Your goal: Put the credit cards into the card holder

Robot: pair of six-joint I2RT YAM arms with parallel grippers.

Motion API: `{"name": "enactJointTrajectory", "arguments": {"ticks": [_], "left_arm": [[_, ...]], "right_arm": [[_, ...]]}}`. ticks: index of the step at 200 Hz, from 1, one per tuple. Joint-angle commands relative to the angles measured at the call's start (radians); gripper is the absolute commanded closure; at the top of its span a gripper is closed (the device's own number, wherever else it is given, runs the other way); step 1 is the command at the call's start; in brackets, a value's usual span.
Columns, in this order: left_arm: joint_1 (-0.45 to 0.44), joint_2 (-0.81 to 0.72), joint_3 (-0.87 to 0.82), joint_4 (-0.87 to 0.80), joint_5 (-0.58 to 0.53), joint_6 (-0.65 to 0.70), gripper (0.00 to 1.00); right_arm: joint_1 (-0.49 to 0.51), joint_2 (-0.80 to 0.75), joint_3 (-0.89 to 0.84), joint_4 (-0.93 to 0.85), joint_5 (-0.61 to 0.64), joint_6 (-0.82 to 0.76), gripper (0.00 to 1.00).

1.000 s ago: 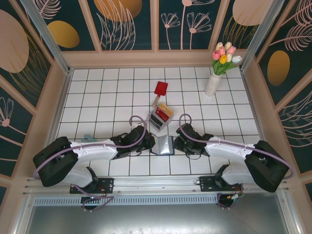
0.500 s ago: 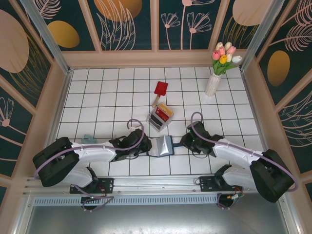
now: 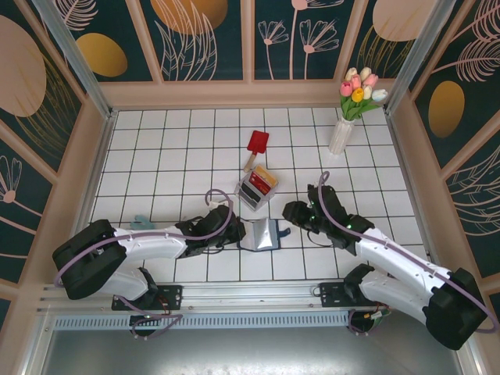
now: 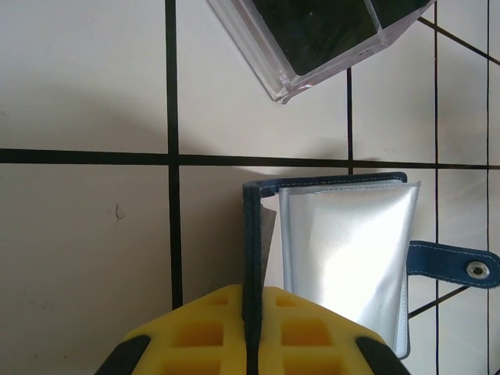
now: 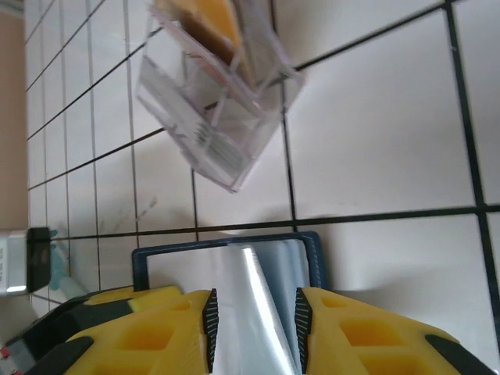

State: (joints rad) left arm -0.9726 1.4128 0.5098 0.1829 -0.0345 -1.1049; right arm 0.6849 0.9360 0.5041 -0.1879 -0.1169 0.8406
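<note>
Left end effector (image 4: 248,301) is pinched together on the navy edge of the card holder (image 4: 344,250), which lies open on the table (image 3: 156,156) with its silvery inside showing. Your right end effector (image 5: 251,320) hangs by the wallet's other side, fingers apart and gripping nothing. Credit cards (image 3: 262,181) (red and yellow-orange ones show) stand in the clear box (image 3: 250,195) just beyond the wallet. By my reading none is loaded yet, so you have every card left to pick and slot.
</note>
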Motion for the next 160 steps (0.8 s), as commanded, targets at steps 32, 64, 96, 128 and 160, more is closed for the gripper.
{"name": "enactJointTrajectory", "arguments": {"ticks": [32, 64, 96, 128, 160], "left_arm": [[-0.001, -0.017, 0.014, 0.035, -0.001, -0.009, 1.0], [0.0, -0.035, 0.001, 0.074, 0.009, -0.036, 1.0], [-0.001, -0.047, -0.034, 0.092, 0.009, -0.058, 1.0], [-0.001, -0.064, 0.0, 0.068, 0.005, -0.02, 1.0], [-0.001, -0.038, 0.018, 0.073, 0.012, -0.013, 1.0]], "right_arm": [[0.034, 0.023, 0.045, 0.107, -0.075, -0.139, 0.63], [0.034, 0.118, 0.078, 0.084, -0.184, -0.093, 0.62], [0.036, 0.155, 0.077, 0.096, -0.159, -0.084, 0.59], [0.046, 0.146, 0.095, 0.094, -0.145, -0.069, 0.56], [0.08, 0.158, 0.094, 0.094, -0.112, -0.04, 0.54]]}}
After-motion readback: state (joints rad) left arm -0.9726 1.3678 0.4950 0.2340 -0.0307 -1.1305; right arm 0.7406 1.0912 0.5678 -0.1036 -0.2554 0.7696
